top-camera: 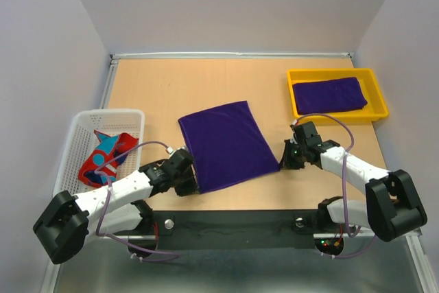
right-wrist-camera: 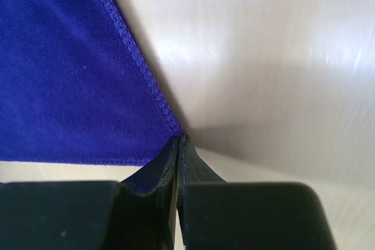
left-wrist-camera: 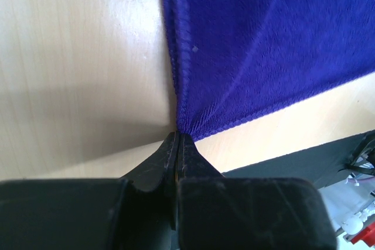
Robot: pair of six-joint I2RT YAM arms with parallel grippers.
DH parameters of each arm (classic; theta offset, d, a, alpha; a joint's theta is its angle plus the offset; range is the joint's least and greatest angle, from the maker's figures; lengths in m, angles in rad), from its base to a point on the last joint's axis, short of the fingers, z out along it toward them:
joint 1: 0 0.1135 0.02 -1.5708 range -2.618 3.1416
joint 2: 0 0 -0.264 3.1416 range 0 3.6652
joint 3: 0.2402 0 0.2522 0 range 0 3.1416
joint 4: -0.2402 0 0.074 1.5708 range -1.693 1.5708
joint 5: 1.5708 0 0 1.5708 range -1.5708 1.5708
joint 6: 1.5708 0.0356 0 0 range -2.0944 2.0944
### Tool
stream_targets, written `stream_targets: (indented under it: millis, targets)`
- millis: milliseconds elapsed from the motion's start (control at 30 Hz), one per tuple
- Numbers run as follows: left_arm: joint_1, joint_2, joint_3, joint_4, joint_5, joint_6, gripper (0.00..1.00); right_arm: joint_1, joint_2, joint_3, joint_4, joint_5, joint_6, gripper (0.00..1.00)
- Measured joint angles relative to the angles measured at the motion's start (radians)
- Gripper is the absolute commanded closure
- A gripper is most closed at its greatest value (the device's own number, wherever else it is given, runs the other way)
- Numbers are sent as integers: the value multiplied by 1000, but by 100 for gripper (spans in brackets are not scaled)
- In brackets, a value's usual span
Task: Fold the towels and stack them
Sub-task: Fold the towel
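Starting from above. Spot the spread purple towel [top-camera: 228, 144] lying flat mid-desk [top-camera: 158, 87], a little skewed. Find the left tool [top-camera: 184, 169] down at its near left corner and the right tool [top-camera: 287, 159] at its near right corner. Note a folded purple towel [top-camera: 330, 95] sitting in the yellow tray [top-camera: 329, 73] at far right, and a red towel [top-camera: 105, 156] bunched in the white basket [top-camera: 77, 138] at left. No grey towel to be found anywhere.

Over to the left wrist. Catches the left tool pinched shut on the spread purple towel's corner, with the hem gathered into a fan of creases right at the tips.

Now the right wrist. Right tool shut against the other near corner but not holding it, with the stitched hem running straight up to the closed tips.

Judging the handling: soft, light and limp, so likely to sag in the middle once raised. Best taken by the corners and kept level so the near edge can meet the far one. Some risk of that thin hem slipping free.

Comparing views: only from above comes the whole layout, with tray, basket and far edge, yet no proof of grip, with both corners hidden under the tools. Only at the left wrist comes cloth seen between the tips, and nothing beyond.
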Motion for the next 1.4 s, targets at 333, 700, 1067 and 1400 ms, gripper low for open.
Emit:
stream_targets:
  millis: [333, 700, 1067, 1400]
  targets:
    - [-5, -4, 0, -1, -1, 0, 100, 0, -21, -29, -23, -16, 44, 69]
    - [-6, -22, 0, -1, -4, 0, 100, 0, -60, -42, -26, -69, 77, 73]
    - [-12, -24, 0, -2, -7, 0, 100, 0, -63, -42, -30, -86, 80, 92]
    - [-17, -33, 0, -3, -16, -2, 100, 0, -80, -31, -42, -79, 79, 100]
